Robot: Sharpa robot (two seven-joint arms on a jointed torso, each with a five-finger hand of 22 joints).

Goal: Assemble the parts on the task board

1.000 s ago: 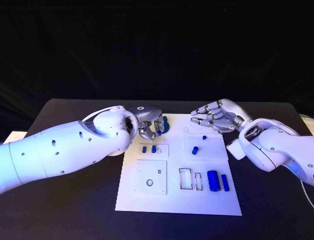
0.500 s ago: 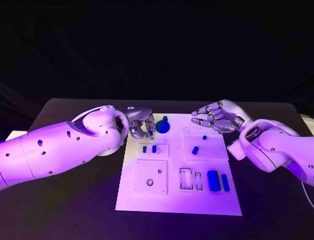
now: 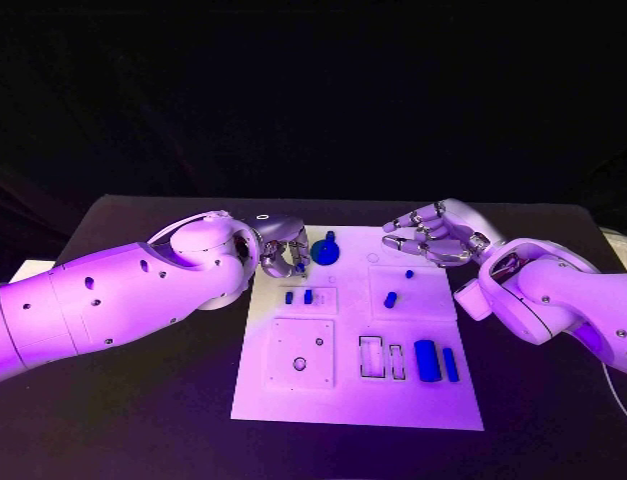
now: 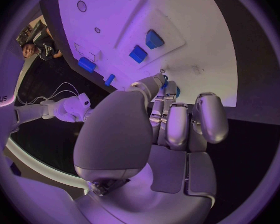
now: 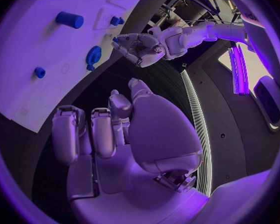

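Observation:
The white task board (image 3: 354, 395) lies mid-table. A blue gear (image 3: 325, 251) lies at its far edge, also in the right wrist view (image 5: 93, 57). My left hand (image 3: 280, 250) hovers just left of the gear with curled fingers, a small gap between them (image 5: 140, 47). Bits of blue show past its fingertips (image 4: 167, 115). My right hand (image 3: 431, 236) hangs over the board's far right corner, fingers curled in, holding nothing (image 5: 124, 129). Two small blue pegs (image 3: 297, 297) stand in a plate. A short blue piece (image 3: 391, 299), a thick cylinder (image 3: 426, 360) and a thin bar (image 3: 449, 364) lie further right.
A square plate with holes (image 3: 300, 353) and two narrow slots (image 3: 381, 358) sit in the board's near half. Black table (image 3: 140, 400) surrounds the board on all sides. A pale object (image 3: 31, 270) lies at the table's left edge.
The gear, partly hidden behind my left fingers a second ago, now lies in full view on the board. My left hand has drawn slightly left of it. The right hand has not moved.

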